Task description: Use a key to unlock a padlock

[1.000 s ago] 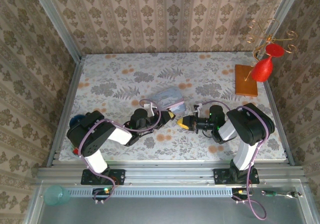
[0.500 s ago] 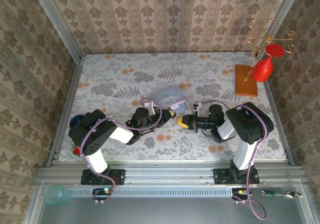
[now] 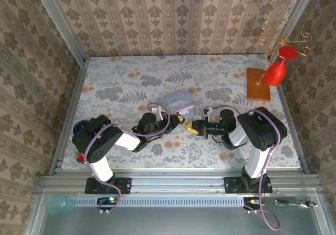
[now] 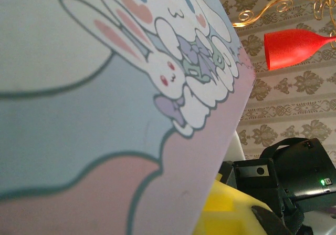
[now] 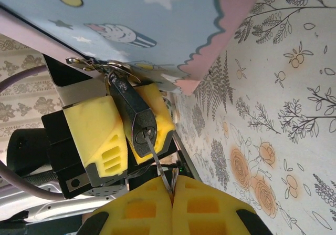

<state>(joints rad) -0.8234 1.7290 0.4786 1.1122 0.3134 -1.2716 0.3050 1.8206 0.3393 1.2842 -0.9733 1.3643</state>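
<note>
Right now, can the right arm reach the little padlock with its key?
Probably yes. The right gripper pinches the key, its tip at the keyhole of the padlock, which the left gripper holds facing it. Nothing lies between them.

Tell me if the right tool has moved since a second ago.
Yes, barely: the right tool edged away from the table's near edge, toward the tin.

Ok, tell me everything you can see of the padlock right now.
The padlock is small, with a dark metallic body and a silvery shackle hooked into the clasp of the pastel tin. It lies tilted, keyhole toward the right hand, whose key sits in it. Yellow fingers of the left hand grip its sides.
</note>
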